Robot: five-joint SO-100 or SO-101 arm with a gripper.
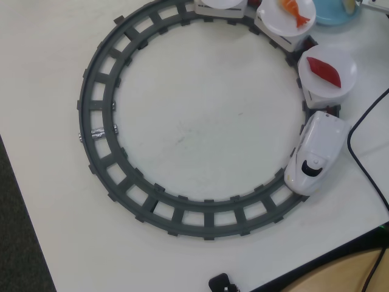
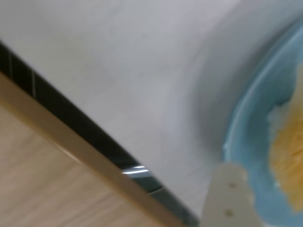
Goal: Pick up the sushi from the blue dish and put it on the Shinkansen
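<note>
Wrist view: white gripper finger [image 2: 229,198] overlaps the round light-blue dish [image 2: 246,142] rim; grip state cannot be determined. Pale, yellow-tinted sushi piece [image 2: 289,161] lies in the dish at right, blurred. Overhead view: white toy Shinkansen [image 1: 315,152] on the grey ring track [image 1: 97,131], right side.

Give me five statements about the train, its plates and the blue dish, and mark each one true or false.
1. The Shinkansen sits on the grey ring track. True.
2. The plate right behind the Shinkansen's nose car holds a red flat piece. True.
3. The orange shrimp-shaped piece lies in the blue dish. False: it lies on a white plate.
4. The centre of the track is full of plates. False: it is bare table.
5. In the wrist view, the blue dish is empty. False: something pale yellowish lies in it.
</note>
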